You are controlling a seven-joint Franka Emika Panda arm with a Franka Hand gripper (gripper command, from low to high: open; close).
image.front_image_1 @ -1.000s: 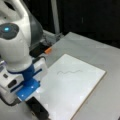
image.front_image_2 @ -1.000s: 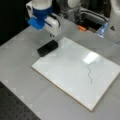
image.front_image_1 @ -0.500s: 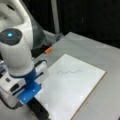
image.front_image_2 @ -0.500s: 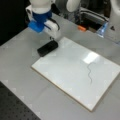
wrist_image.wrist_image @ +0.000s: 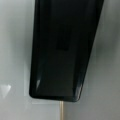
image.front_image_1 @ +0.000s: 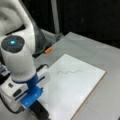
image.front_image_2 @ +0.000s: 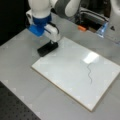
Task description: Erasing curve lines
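Gripper (image.front_image_2: 50, 45) is descending toward the black eraser (image.front_image_2: 47, 48) at the white board (image.front_image_2: 75, 75) corner; whether it grips it yet cannot be told. Curve line remains whole on the board: erasing not begun

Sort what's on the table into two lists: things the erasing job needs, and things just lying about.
For the job:
- curve line, intact on the white board
- black block eraser, at the board's corner
- gripper, right above the eraser

Lying about:
- orange object on the grey table
- blue-and-clear object at a front view's top right
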